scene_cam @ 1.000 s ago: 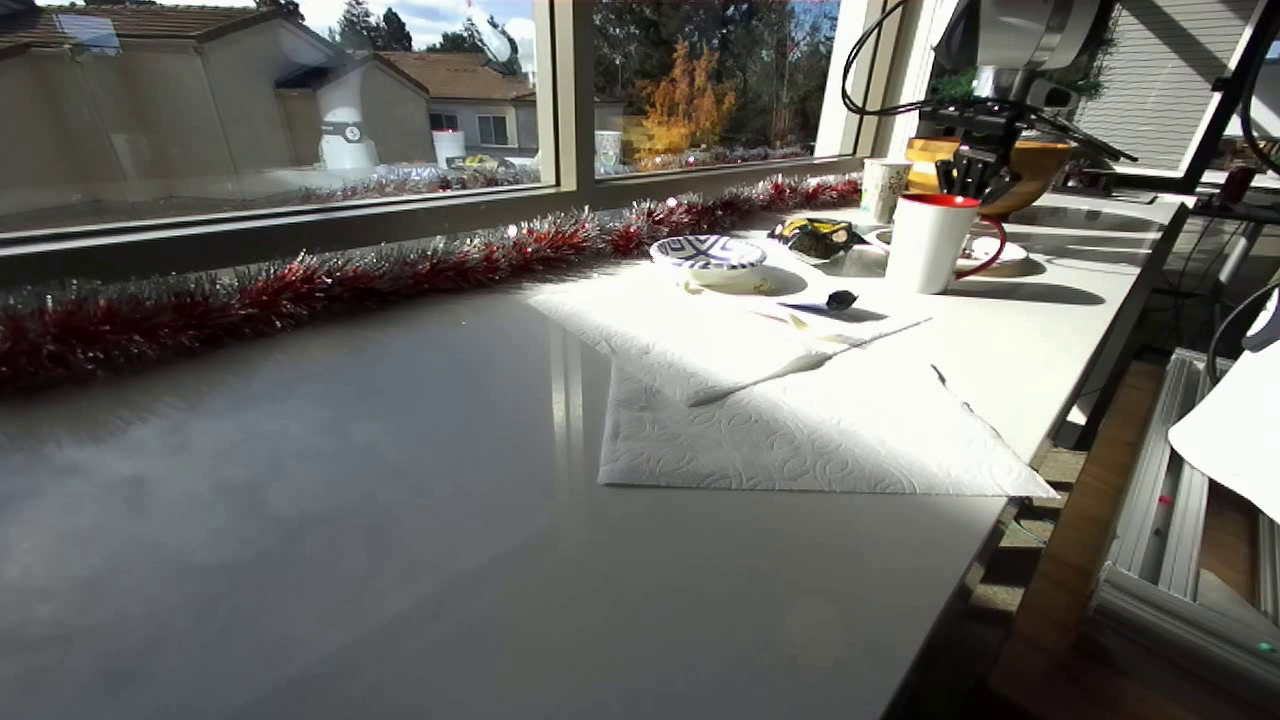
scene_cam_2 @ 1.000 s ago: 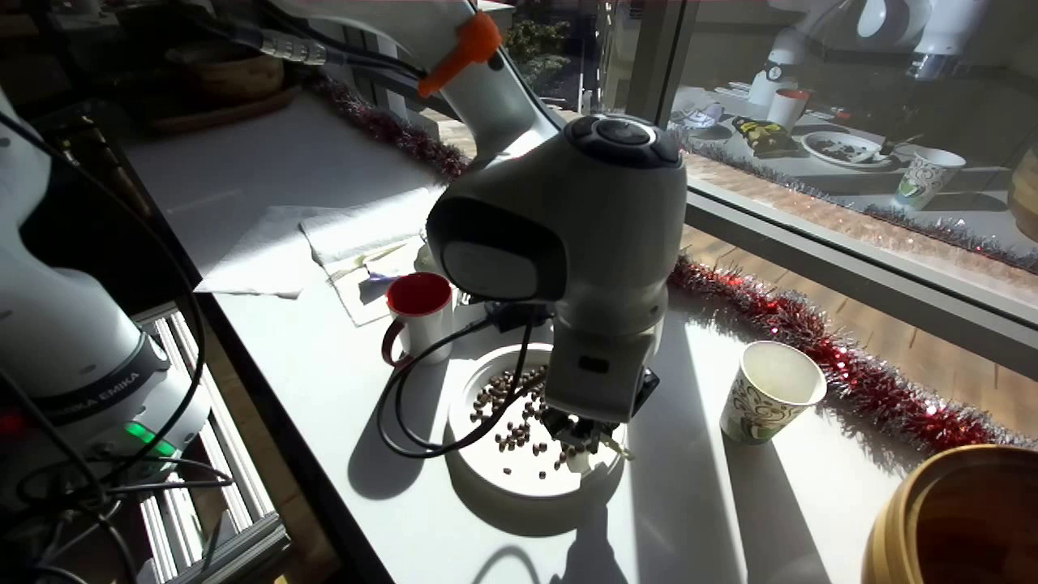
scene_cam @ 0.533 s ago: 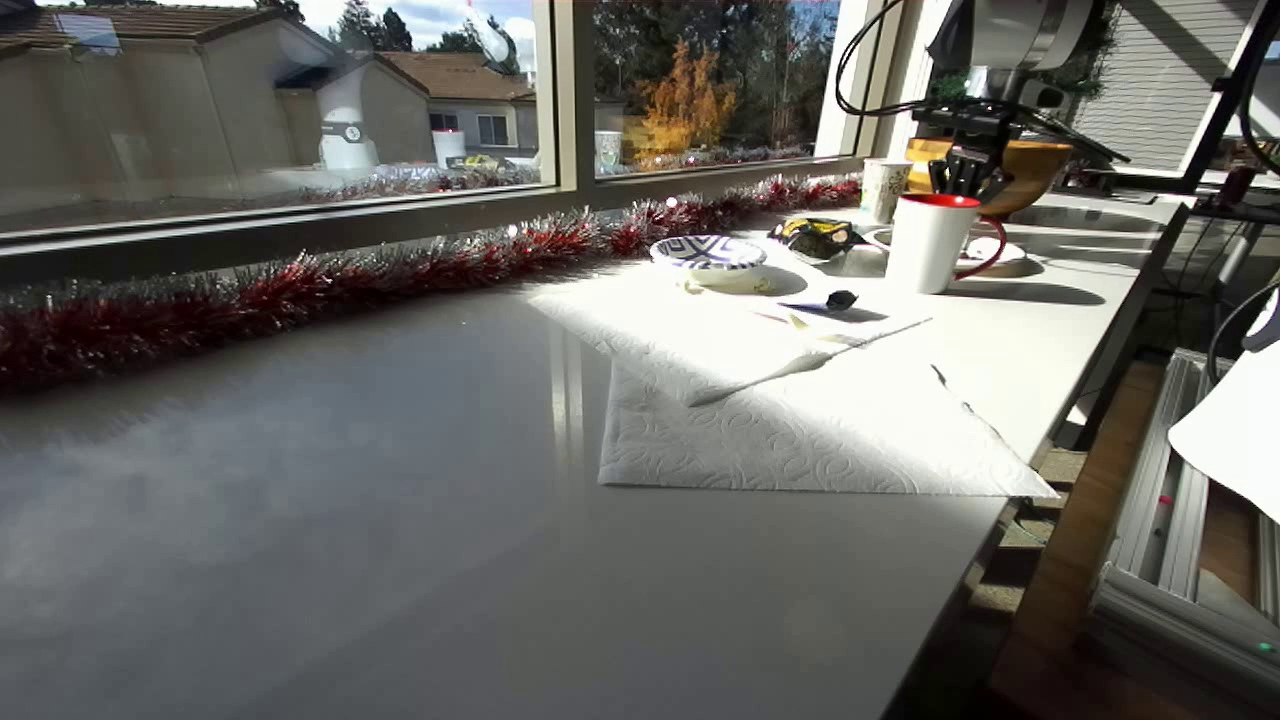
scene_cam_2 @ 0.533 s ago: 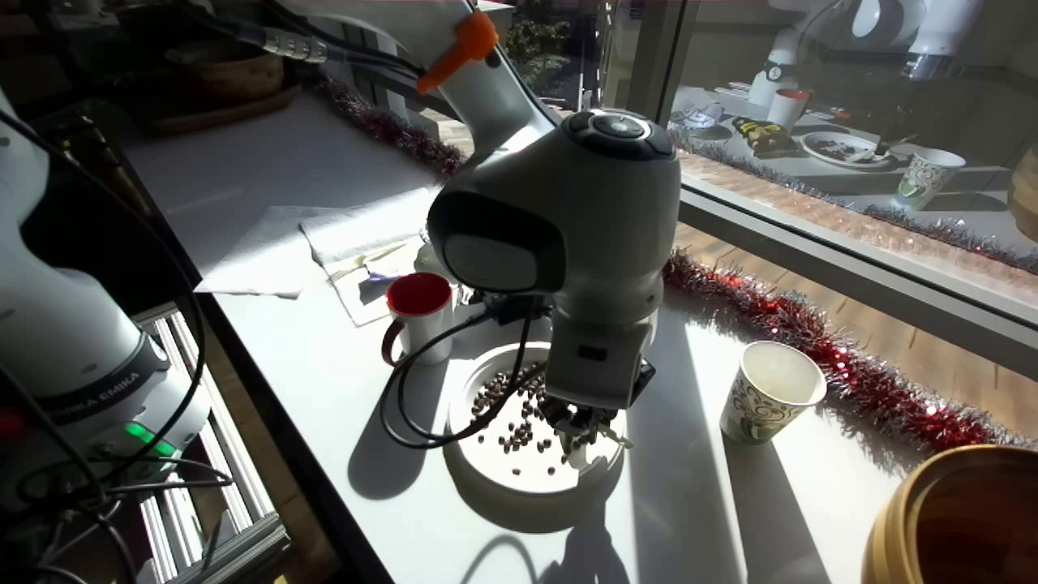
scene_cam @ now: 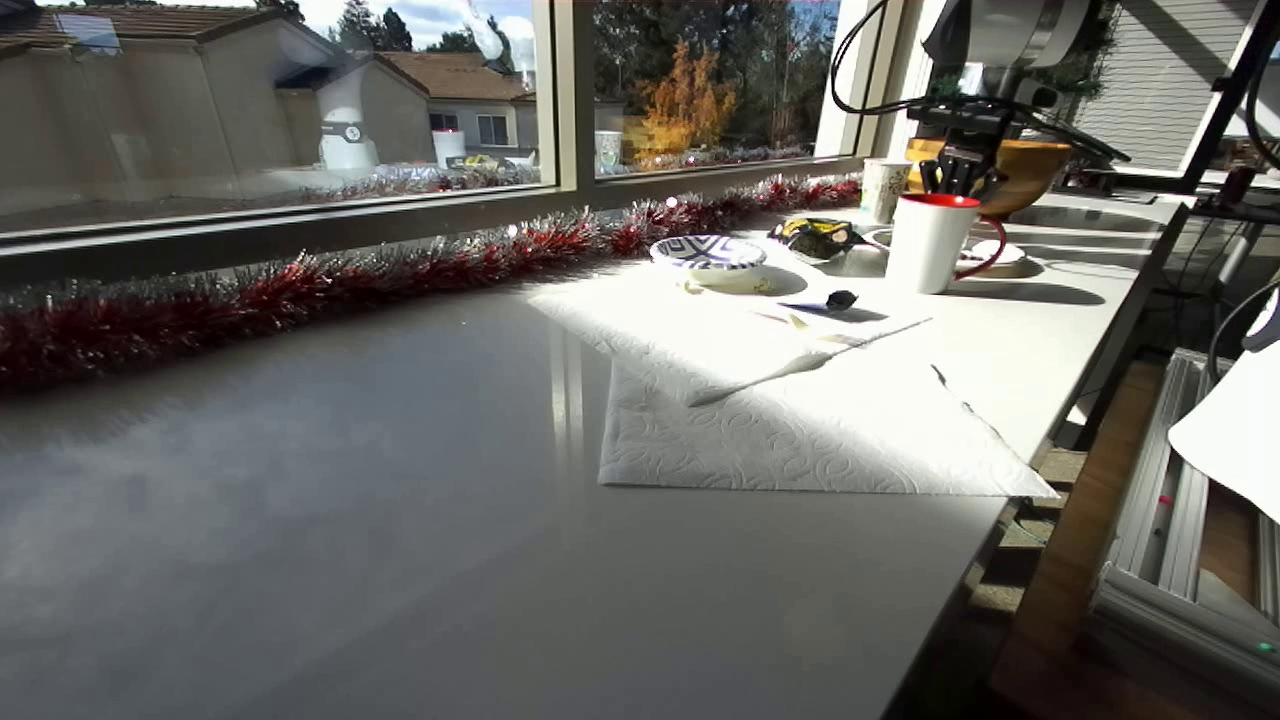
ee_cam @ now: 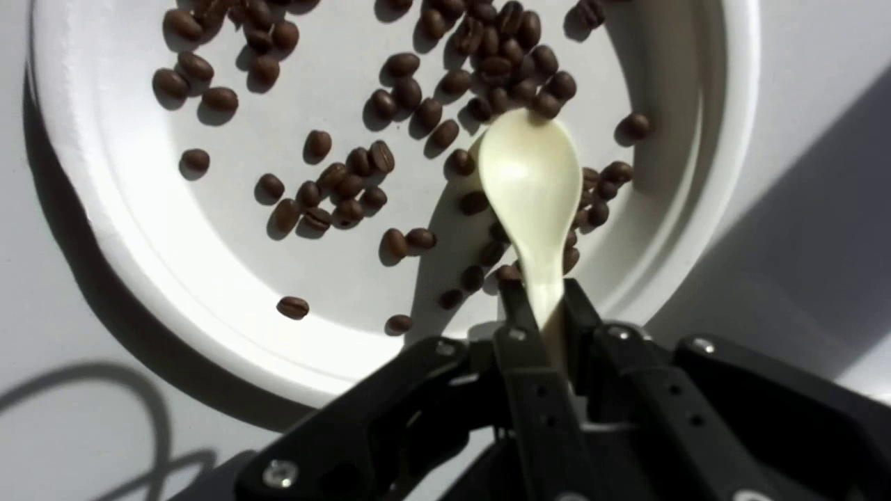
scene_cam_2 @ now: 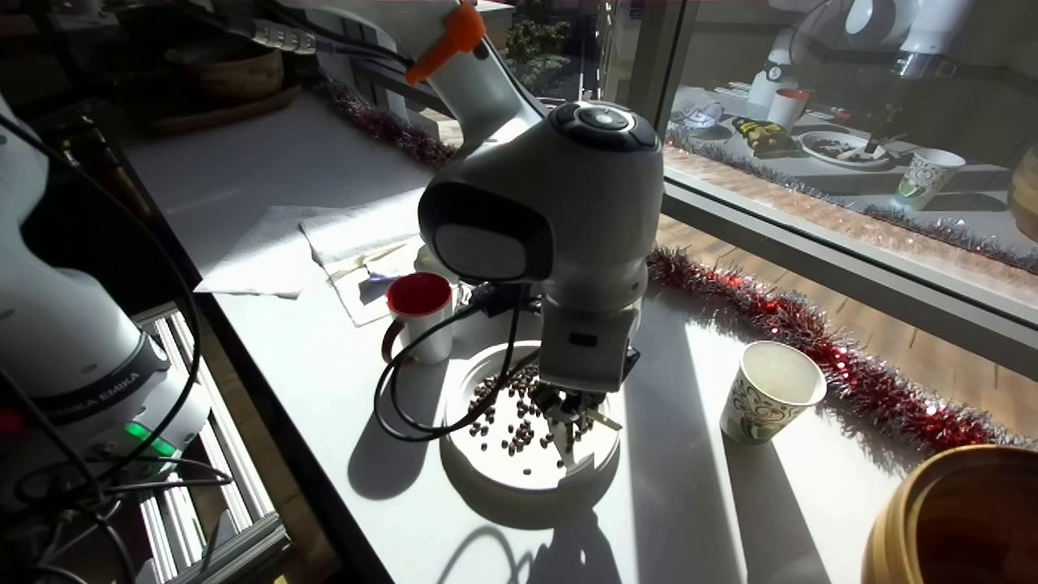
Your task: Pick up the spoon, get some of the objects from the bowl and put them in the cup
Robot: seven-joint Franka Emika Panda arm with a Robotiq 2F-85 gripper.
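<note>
Shifted slightly since earlier, the black two-fingered gripper [ee_cam: 546, 299] is clamped on a cream spoon [ee_cam: 529, 174], held over brown beans [ee_cam: 348, 186] in a round white dish [ee_cam: 202, 278] beside a red-lined white mug [scene_cam: 925, 245].

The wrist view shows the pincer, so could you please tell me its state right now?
Pincer: closed, holding the pale spoon.

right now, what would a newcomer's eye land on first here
Probably the pale spoon, gripped by the end effector over dark beans in a white dish. Next come the red-lined white mug beside that dish and the red-and-silver tinsel running along the window.
</note>
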